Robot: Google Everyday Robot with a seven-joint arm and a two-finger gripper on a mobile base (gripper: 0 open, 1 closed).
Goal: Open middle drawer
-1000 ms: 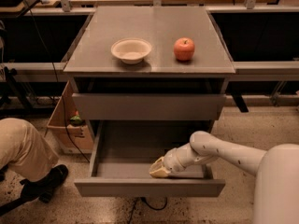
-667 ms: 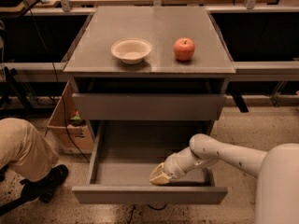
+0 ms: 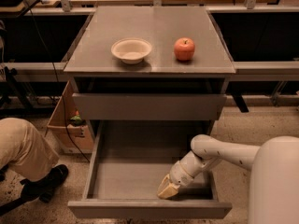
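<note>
The middle drawer [image 3: 140,171] is pulled far out of the grey cabinet, and its bare grey tray is in full view. Its flat front [image 3: 149,209] is at the bottom of the camera view. My gripper [image 3: 168,189] is inside the tray at the front right, tip down just behind the front panel. The white arm reaches in from the lower right. The taller-fronted drawer [image 3: 149,107] above sits nearly flush with the cabinet. No third drawer front is in view.
A white bowl [image 3: 131,49] and a red apple [image 3: 184,48] sit on the cabinet top [image 3: 154,27]. A person's leg and shoe [image 3: 28,157] are at the left on the floor. A cardboard box [image 3: 70,125] stands beside the cabinet's left side.
The middle drawer has slid further out toward the camera. My gripper has moved with it, staying just behind the front panel.
</note>
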